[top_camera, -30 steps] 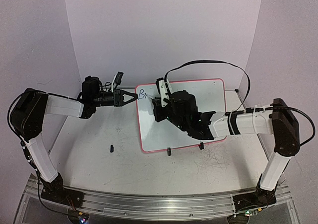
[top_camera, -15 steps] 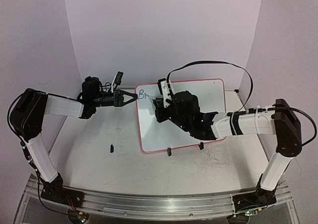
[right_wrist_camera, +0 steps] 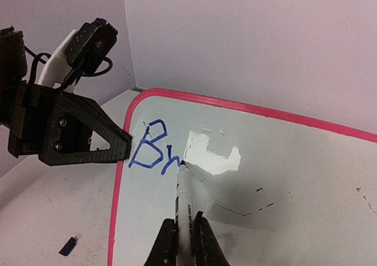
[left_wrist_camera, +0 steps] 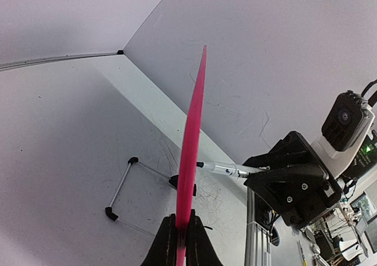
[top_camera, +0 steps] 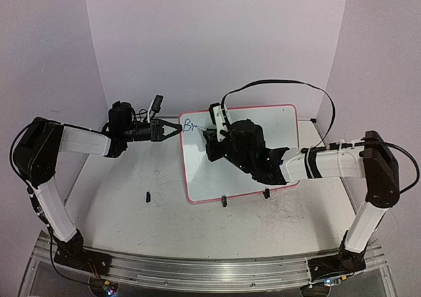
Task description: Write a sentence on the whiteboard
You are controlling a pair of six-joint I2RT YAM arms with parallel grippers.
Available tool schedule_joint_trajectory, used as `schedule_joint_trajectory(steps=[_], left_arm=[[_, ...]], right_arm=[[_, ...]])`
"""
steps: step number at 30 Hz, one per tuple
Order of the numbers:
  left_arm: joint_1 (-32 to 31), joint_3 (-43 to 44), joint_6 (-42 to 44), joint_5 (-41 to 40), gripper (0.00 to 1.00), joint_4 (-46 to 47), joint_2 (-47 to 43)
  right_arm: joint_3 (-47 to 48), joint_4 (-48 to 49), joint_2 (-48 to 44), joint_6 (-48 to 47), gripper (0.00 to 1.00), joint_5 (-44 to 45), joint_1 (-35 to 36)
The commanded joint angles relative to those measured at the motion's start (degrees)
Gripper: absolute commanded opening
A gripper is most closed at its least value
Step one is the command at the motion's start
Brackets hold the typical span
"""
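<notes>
Right wrist: right hand (right_wrist_camera: 184,226) pinches marker (right_wrist_camera: 183,192), left hand (left_wrist_camera: 181,235) pinches pink-rimmed whiteboard (right_wrist_camera: 294,177) bearing blue "Br" (right_wrist_camera: 154,151).

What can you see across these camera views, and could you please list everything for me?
whiteboard: one, white with pink rim, mid-table
sentence: one, blue, only "Br" written, whiteboard's top left corner
marker: one, white barrel, tip at the end of the "r"
clip feet: two, black, whiteboard's near edge
small piece: one, dark blue, on the table left of the whiteboard
table: one, white, scuffed
cable: one, black, arcing above the right arm
left end effector: one, black, shut on the whiteboard's left rim
right end effector: one, black, shut on the marker
</notes>
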Motion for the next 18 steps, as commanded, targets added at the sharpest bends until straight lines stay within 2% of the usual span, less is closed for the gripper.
schedule_joint_trajectory(steps=[1, 10, 18], left_arm=[[-1.0, -0.4, 0.3, 1.7, 0.0, 1.1, -2.4], [-1.0, -0.3, 0.3, 1.6, 0.0, 1.2, -2.3], [-1.0, -0.4, 0.3, 1.7, 0.0, 1.1, -2.4]], right_arm=[[2.0, 1.8, -2.9, 0.1, 0.0, -0.6, -0.4], [2.3, 1.8, -4.3, -0.3, 0.0, 0.1, -0.4], [4.0, 1.4, -1.6, -0.1, 0.0, 0.3, -0.7]])
